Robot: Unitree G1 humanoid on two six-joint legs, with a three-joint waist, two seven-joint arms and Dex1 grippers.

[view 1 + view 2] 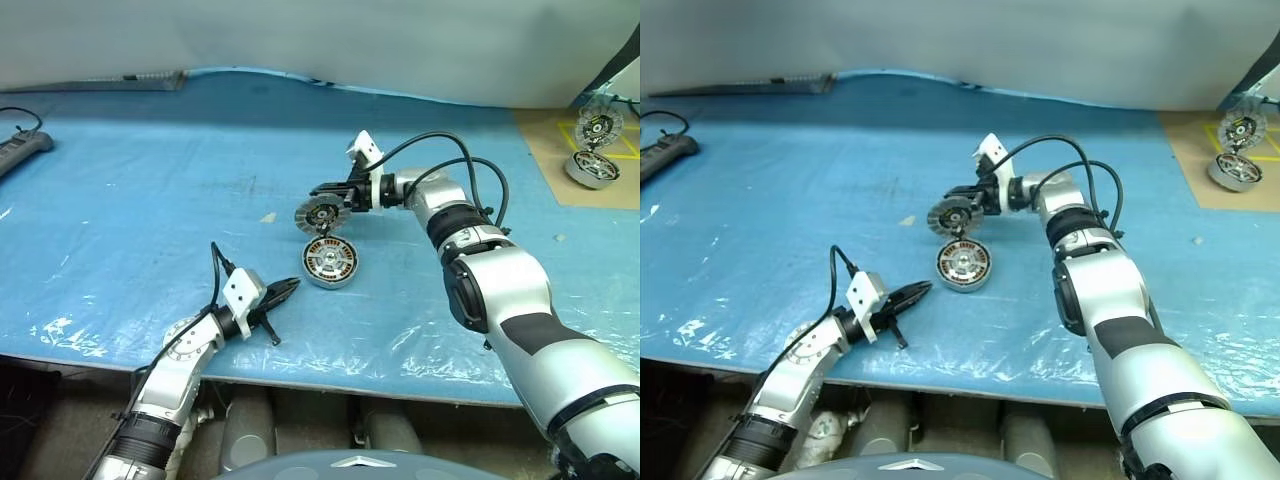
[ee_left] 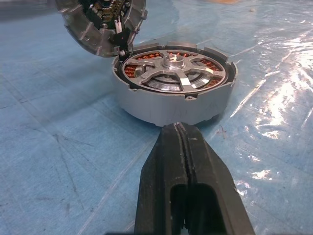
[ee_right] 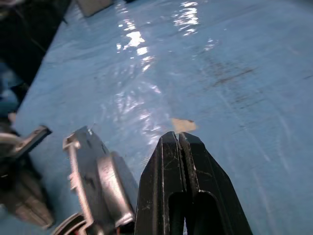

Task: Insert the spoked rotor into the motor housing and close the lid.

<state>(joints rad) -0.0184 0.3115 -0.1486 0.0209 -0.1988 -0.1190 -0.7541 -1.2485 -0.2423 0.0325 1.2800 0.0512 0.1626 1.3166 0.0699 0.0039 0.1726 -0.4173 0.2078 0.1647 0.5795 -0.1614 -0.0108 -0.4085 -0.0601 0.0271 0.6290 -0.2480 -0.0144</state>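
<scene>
The motor housing [image 1: 329,264] sits on the blue mat near the middle of the table. In the left wrist view the spoked rotor [image 2: 173,72] lies inside the housing [image 2: 161,105], its silver spokes and hub over the copper windings. The hinged lid [image 1: 318,214] stands raised on the housing's far-left side, finned face towards me. My right gripper [image 1: 316,190] is shut and empty, pointing left just above and behind the lid's top edge [image 3: 98,178]; I cannot tell whether it touches. My left gripper [image 1: 292,286] is shut and empty, close to the housing's near-left side, pointing at it.
A second silver motor [image 1: 592,168] with its own raised lid [image 1: 598,125] stands on brown cardboard at the back right. A power strip [image 1: 22,150] lies at the far left. A small pale scrap [image 1: 268,217] lies left of the lid. The table's front edge [image 1: 300,378] is near.
</scene>
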